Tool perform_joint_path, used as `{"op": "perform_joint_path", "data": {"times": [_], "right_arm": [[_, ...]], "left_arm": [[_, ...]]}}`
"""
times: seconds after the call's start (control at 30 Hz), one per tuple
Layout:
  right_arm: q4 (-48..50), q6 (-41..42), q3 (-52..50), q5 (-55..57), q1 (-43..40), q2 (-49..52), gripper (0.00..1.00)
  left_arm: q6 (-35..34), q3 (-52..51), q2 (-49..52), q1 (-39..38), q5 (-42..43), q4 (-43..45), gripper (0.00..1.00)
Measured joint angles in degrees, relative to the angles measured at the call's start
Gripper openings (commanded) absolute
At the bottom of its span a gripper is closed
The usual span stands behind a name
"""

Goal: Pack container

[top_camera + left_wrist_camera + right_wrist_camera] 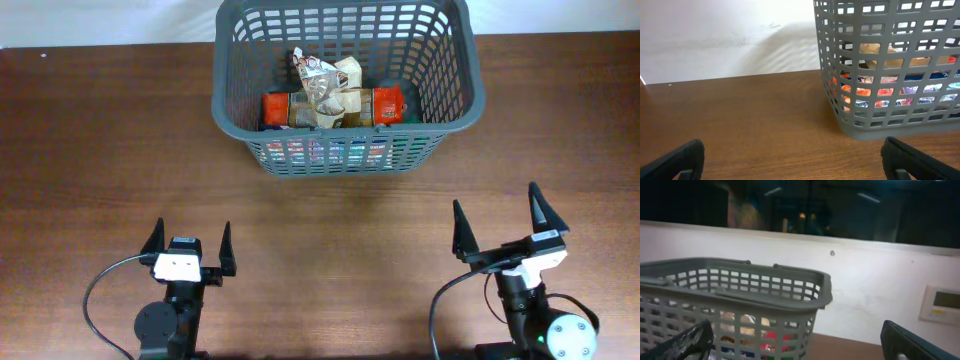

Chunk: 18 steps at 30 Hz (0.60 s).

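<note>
The container (470, 70), a dark grey lattice basket, stands at the far middle of the table and holds several grocery packets (335, 100), orange and cream ones on top. In the left wrist view the container (840, 115) fills the right side, with colourful packets showing through its slots. The right wrist view has the container (765, 280) at the left. My left gripper (188, 243) sits open near the front left, far from the basket, with nothing between its fingers. Over at the front right my right gripper (499, 218) is open and empty as well.
A white wall (725, 40) runs behind the table's far edge. A small wall panel (942, 304) shows at the right of the right wrist view. Brown tabletop (330, 230) lies between the grippers and the basket.
</note>
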Motion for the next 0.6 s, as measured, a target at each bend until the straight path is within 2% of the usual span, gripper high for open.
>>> {"op": "perform_joint_path", "data": {"times": [0.3, 0.6], "right_arm": [[0.0, -3.3, -5.3, 0.5, 0.0, -4.9, 0.99], [0.0, -4.6, -8.5, 0.7, -1.0, -5.5, 0.99]], "left_arm": [[0.0, 0.0, 0.0, 0.0, 0.0, 0.0, 0.99], [0.0, 0.0, 0.0, 0.0, 0.0, 0.0, 0.99]]}}
